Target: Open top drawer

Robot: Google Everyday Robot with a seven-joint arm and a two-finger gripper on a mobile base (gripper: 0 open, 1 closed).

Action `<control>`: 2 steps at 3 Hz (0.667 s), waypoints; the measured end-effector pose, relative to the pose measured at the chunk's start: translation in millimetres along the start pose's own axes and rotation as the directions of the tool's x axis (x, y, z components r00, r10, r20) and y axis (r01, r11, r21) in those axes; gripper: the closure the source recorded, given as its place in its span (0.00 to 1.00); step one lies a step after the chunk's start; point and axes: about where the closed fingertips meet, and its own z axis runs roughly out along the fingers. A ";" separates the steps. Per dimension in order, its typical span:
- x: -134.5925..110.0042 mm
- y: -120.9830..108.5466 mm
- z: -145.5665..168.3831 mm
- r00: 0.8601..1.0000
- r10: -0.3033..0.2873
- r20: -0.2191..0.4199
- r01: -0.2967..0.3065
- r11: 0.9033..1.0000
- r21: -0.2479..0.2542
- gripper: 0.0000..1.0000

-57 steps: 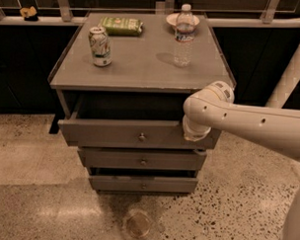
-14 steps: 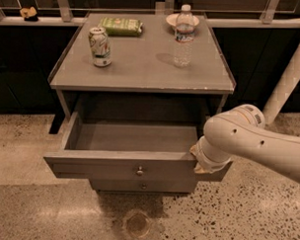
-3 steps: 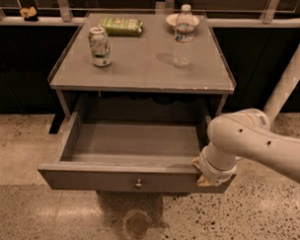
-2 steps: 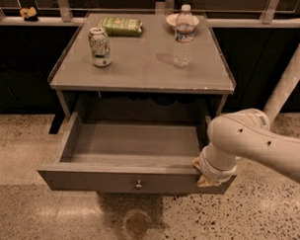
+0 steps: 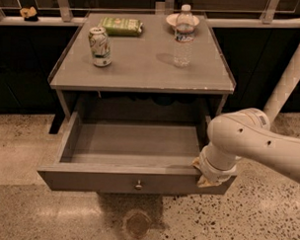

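Note:
The top drawer (image 5: 113,181) of the grey cabinet stands pulled far out. Its wide flat front has one small round metal knob (image 5: 138,185) at the centre, and its inside is bare. My gripper (image 5: 206,174) is at the drawer's right front corner, at the top edge of the front panel. My white arm (image 5: 258,143) comes in from the right and covers the wrist. The two lower drawers are hidden under the open one.
On the cabinet top (image 5: 142,67) stand a soda can (image 5: 100,46), a water bottle (image 5: 183,36), a green snack bag (image 5: 121,25) and a small bowl (image 5: 172,19). A white pole (image 5: 289,77) slants at the right. A round drain (image 5: 136,223) sits in the speckled floor.
Over the earlier frames the drawer has slid out from slightly open to far open, with my gripper moving toward the camera with it. In the last second nothing has visibly moved.

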 end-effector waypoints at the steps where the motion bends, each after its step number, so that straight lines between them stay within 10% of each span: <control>1: 0.0 0.0 0.0 1.000 0.000 0.000 0.000 1.000 0.000 0.12; 2: 0.0 0.1 0.0 1.000 0.000 0.000 0.000 1.000 0.000 0.00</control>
